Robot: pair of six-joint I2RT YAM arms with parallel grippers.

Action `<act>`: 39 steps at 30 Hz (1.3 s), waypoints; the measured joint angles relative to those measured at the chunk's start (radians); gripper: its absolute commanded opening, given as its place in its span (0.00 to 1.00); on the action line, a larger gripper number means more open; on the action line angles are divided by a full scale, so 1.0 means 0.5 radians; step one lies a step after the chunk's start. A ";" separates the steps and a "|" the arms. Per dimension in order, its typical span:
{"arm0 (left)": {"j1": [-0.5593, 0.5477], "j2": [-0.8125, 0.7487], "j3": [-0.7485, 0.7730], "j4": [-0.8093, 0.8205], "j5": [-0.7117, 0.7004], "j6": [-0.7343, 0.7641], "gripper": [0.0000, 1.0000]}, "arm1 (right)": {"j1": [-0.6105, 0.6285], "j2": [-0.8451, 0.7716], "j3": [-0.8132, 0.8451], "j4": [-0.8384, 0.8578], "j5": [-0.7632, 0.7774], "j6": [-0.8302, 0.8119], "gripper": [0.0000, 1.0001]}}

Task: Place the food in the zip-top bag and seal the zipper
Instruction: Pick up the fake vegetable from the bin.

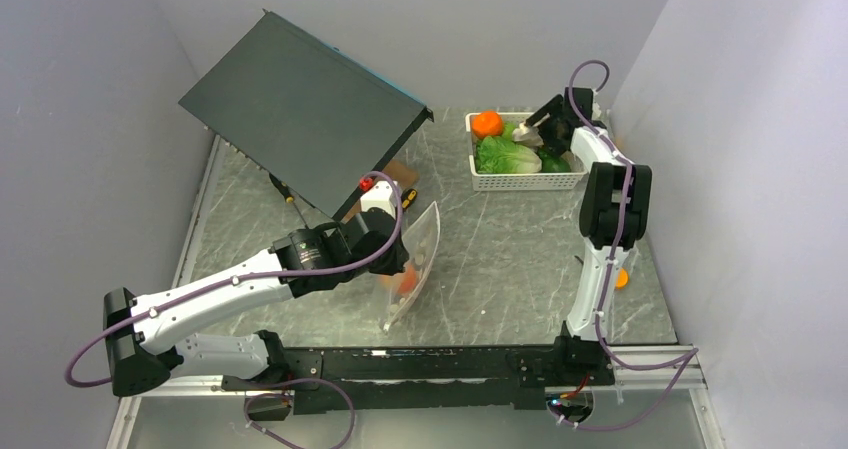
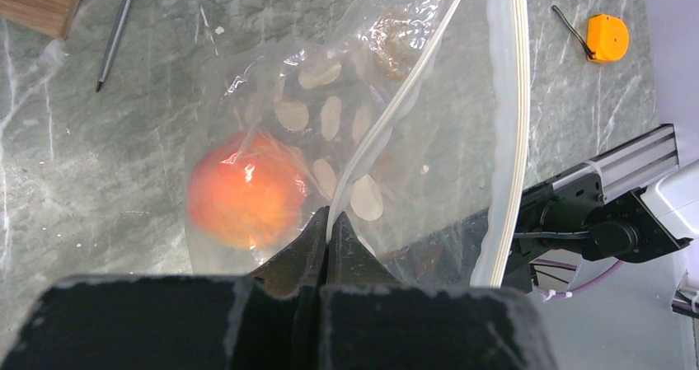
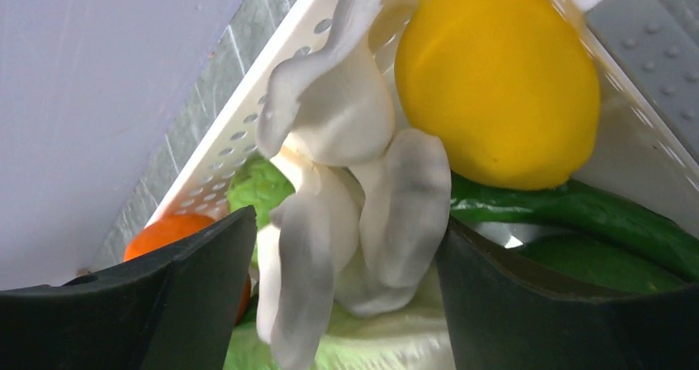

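Bag: the zip-top bag [image 2: 330, 81] hangs from the left pincer [image 2: 327, 222], mouth gaping; a peach [image 2: 243, 193] sits inside, just ahead of the tips.
Zipper: the zipper [image 2: 507, 98] runs away from the tips in two parted strips; not yet sealed.
Left pincer: closed on the bag's rim at the nearer strip.
Handling, bag: we judge it light, limp, slick; hold the stiffer strip, not the film.
Next food: the pale piece [image 3: 330, 114] lies between the right pincer [image 3: 344, 230] jaws, inside the basket [image 3: 239, 131].
Right pincer: jaws wide either side of it; whether they pinch, we cannot tell.
Handling, piece: we judge it light, lobed, smooth; grip across its thick middle.
Neighbours: yellow fruit [image 3: 499, 81] beyond one jaw, orange [image 3: 165, 234] behind the other.
Writing: none that we can read.
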 measured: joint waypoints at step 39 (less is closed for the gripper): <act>0.001 -0.067 -0.060 0.049 -0.021 0.043 0.00 | 0.019 -0.692 -0.444 0.298 0.052 -0.323 0.06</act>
